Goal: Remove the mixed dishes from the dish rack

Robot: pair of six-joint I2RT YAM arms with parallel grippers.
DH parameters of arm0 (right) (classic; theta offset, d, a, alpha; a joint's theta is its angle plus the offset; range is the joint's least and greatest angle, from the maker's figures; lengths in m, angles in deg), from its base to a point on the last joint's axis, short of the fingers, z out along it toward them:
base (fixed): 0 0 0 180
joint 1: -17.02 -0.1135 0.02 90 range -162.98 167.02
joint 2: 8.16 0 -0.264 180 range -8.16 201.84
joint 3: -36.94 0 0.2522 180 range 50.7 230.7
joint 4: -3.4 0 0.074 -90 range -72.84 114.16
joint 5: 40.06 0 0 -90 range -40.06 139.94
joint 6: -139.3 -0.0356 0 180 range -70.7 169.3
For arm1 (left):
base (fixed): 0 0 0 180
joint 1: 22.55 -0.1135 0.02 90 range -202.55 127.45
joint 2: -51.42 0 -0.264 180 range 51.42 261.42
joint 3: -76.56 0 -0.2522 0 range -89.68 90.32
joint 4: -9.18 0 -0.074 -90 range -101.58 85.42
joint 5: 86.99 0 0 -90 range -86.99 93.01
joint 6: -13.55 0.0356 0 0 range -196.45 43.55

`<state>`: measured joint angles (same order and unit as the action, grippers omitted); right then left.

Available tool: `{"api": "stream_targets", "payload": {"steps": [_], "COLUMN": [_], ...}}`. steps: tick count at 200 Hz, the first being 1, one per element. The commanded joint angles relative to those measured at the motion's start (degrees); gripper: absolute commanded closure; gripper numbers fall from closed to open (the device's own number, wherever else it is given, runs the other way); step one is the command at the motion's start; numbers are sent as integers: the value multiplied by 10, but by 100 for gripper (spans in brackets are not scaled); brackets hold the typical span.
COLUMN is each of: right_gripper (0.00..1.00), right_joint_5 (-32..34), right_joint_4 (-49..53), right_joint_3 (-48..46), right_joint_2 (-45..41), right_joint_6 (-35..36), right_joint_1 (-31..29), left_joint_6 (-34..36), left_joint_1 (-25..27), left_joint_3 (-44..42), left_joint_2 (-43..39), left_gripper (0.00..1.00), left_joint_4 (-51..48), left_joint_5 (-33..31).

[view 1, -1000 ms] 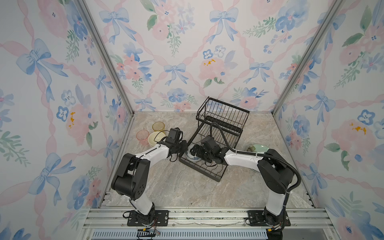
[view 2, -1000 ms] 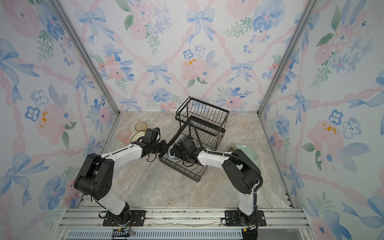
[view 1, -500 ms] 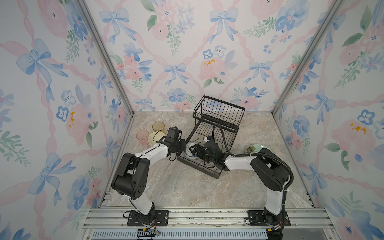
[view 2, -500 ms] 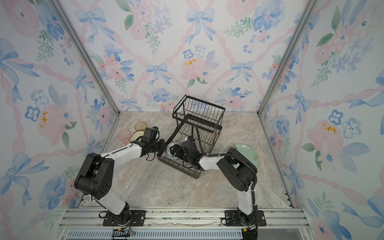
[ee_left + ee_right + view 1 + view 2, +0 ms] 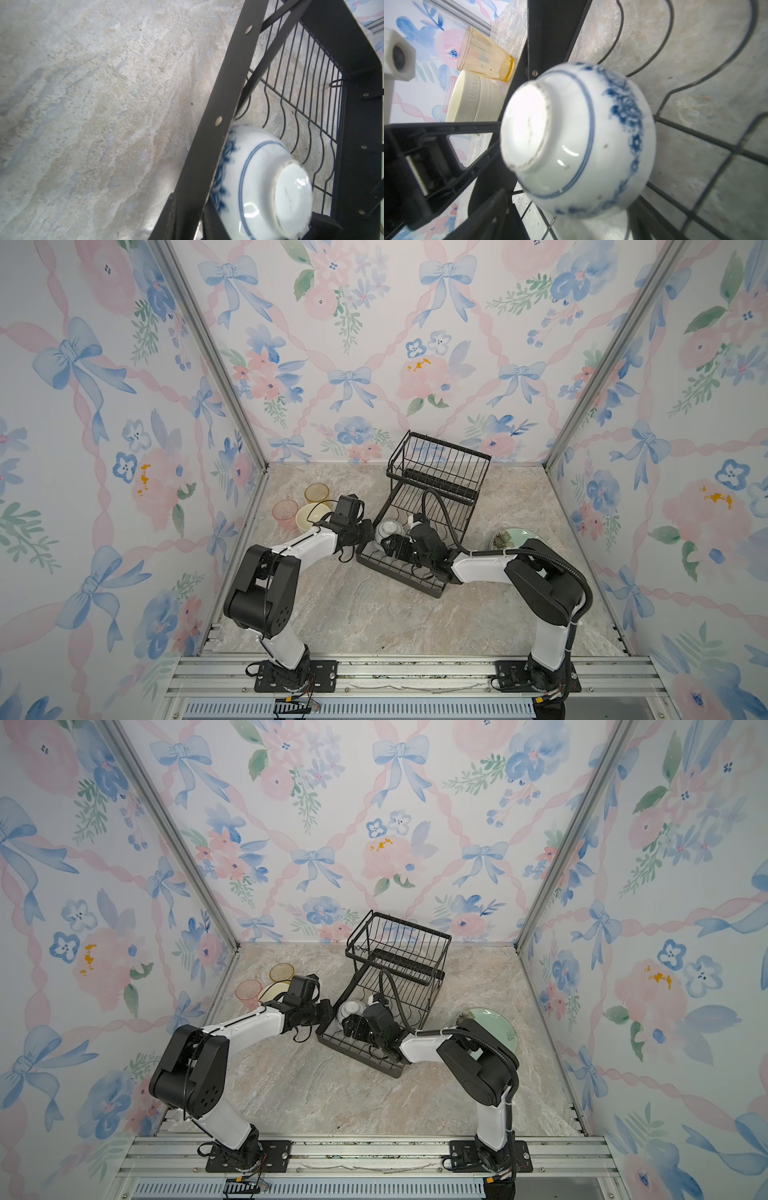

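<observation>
I see left gripper (image 5: 365, 533) clamped on the rack (image 5: 434, 477) rim, right gripper (image 5: 390, 546) spread wide beside the inverted bowl (image 5: 388, 529) in the rack's lower tray, rack on marbled table (image 5: 374, 614), floral walls (image 5: 353, 344) behind.

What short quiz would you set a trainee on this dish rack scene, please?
1. True or false: the blue-and-white bowl sits upright in the dish rack.
2. Which lies on the table right of the rack? A yellow tumbler; B pale green plate; C cream bowl.
3. Which end effector is inside the lower tray?
Key: 1 false, upside down; 2 B; 3 the right end effector.
</observation>
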<state>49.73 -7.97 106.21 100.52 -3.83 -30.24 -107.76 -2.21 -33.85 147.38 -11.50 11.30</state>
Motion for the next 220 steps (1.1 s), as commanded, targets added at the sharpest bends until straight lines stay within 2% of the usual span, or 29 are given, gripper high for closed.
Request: {"api": "stream_targets", "payload": {"steps": [1,43,64,79,103,126,156,184,201,220], "right_gripper": [14,13,6,10,7,7,7,4,2,1], "right_joint_5": [-41,-19,-9,4,27,11,-17,10,9,-1], "right_joint_4": [-86,-49,-17,37,145,187,234,287,312,313], "right_joint_3": [3,13,19,27,52,66,97,112,122,121], "right_joint_2": [-42,-53,-58,-77,-113,-126,-99,-84,-73,-66], "right_joint_6": [22,40,35,53,89,106,121,156,169,190], "right_joint_1": [-30,-28,-22,-20,-18,-3,18,26,30,39], "left_joint_6": [-19,-18,-18,-19,-19,-20,-20,-23,-29,-35], "left_joint_1": [18,17,16,17,15,13,13,11,8,7], "left_joint_3": [-13,-9,-10,-8,-5,-2,2,2,1,5], "left_joint_2": [27,32,30,27,24,26,21,6,0,-9], "left_gripper": [79,79,79,80,80,80,79,59,39,35], "left_joint_4": [-56,-56,-55,-56,-55,-56,-56,-56,-56,-55], "left_joint_5": [50,53,52,51,52,53,51,40,37,32]}}
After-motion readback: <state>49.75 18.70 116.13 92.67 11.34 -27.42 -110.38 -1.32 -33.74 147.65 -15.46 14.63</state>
